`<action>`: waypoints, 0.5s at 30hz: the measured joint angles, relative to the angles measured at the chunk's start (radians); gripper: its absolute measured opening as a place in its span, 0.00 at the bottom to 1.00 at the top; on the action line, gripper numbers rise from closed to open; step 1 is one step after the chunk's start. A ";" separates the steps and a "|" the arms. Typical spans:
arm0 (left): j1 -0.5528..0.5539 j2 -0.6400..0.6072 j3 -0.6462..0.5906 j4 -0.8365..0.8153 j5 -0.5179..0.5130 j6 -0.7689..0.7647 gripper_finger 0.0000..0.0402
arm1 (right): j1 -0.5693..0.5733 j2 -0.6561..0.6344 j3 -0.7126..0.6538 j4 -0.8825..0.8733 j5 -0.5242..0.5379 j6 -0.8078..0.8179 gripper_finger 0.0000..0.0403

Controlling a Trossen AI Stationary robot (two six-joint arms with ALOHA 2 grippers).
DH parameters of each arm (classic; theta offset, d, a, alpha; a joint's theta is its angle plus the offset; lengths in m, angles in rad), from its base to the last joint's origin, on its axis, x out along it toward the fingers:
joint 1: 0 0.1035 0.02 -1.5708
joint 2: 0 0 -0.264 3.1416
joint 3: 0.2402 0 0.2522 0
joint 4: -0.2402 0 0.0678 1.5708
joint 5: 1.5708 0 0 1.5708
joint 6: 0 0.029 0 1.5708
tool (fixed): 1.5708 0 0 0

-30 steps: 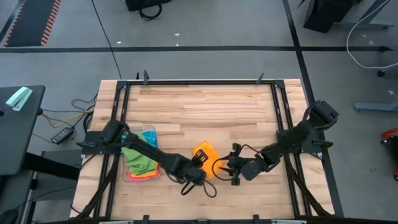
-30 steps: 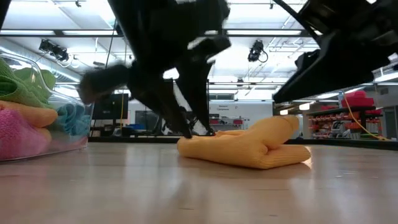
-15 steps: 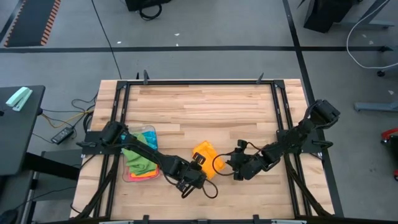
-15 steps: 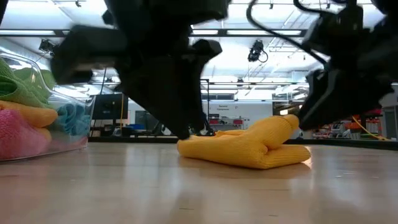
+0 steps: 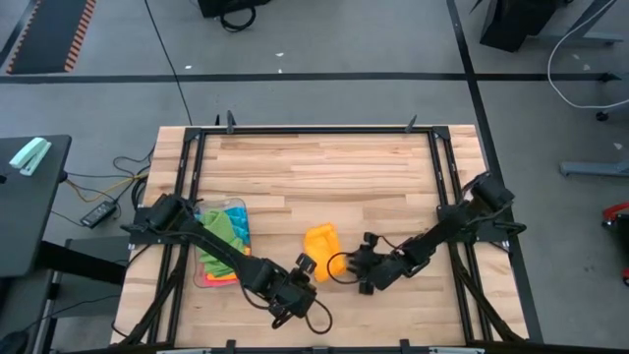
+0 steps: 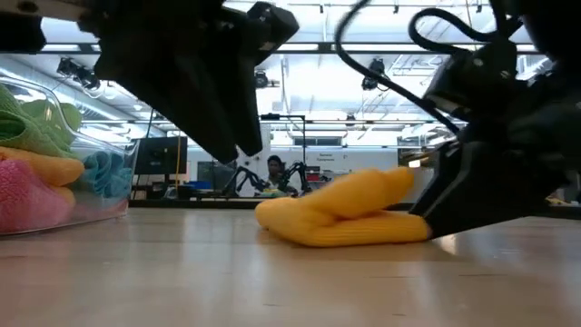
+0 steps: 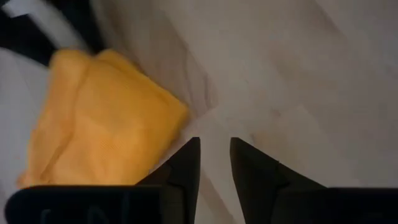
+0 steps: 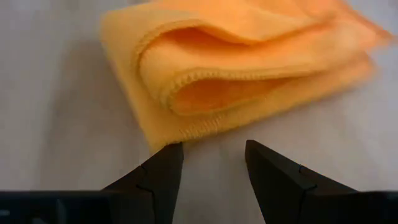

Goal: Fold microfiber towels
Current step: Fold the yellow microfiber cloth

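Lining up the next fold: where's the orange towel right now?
In the high view the orange towel lies folded on the table's front half, near the middle, between the left pincer and right pincer, held by neither.

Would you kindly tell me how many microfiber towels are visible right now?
5 visible: one orange towel folded on the table; green, pink, blue and orange ones piled in the clear tray. More may be hidden.
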State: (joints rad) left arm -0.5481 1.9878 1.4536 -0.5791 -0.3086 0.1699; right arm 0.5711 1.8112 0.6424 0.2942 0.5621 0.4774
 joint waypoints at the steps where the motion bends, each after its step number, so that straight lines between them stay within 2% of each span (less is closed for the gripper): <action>1: -0.001 0.000 0.000 -0.007 -0.006 -0.019 0.24 | 0.001 0.023 0.011 0.042 -0.009 0.007 0.47; 4: 0.000 0.000 0.000 0.003 -0.009 -0.086 0.26 | 0.015 0.096 0.078 0.103 -0.036 0.006 0.47; 8: 0.000 0.000 0.000 0.040 -0.009 -0.124 0.33 | 0.030 0.185 0.222 0.083 -0.089 -0.070 0.47; 10: 0.000 0.003 0.000 0.050 -0.009 -0.146 0.38 | 0.035 0.199 0.294 -0.014 -0.124 -0.114 0.47; 15: 0.000 0.025 -0.005 0.060 -0.020 -0.217 0.50 | 0.042 0.164 0.411 -0.351 -0.122 -0.125 0.47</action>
State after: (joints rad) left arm -0.5480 2.0124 1.4483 -0.5191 -0.3287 -0.0468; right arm 0.6132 1.9752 1.0537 -0.0572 0.4401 0.3521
